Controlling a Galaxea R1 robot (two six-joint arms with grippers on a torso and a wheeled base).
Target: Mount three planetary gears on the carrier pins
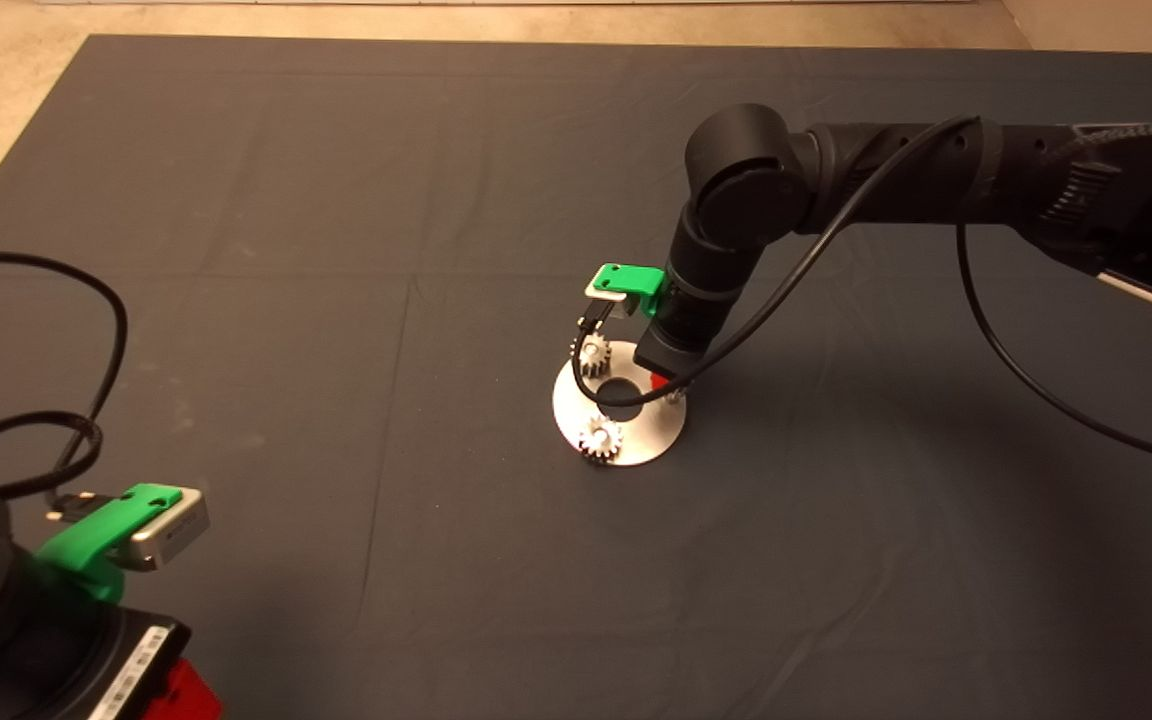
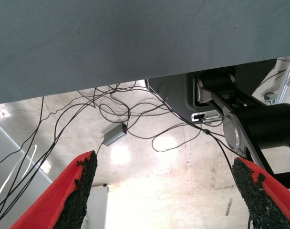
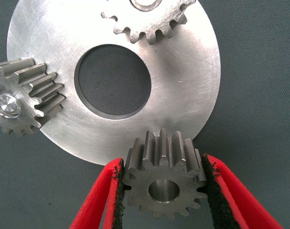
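My right gripper [image 3: 163, 163] is shut on a planetary gear [image 3: 163, 183], its pads [image 3: 117, 191] pressing both sides of the teeth at the rim of the round metal disc [image 3: 188, 81]. Two other gears [image 3: 21, 98] [image 3: 145, 21] sit on carrier pins [image 3: 6, 102], whose shiny tops show in their bores. The held gear's bore looks dark and I see no pin under it. From above, the right gripper [image 1: 669, 385] reaches down at the disc's [image 1: 636, 440] right edge, beside the seated gears [image 1: 593, 355] [image 1: 600, 438]. My left gripper [image 1: 126, 540] waits open at the lower left.
The dark mat [image 1: 336, 250] spreads wide around the disc, with bare floor along its far edge. A black cable [image 1: 816, 250] loops from the right arm down across the disc. The left wrist view shows floor cables [image 2: 116, 109] and the robot's base [image 2: 259, 124] past the mat's edge.
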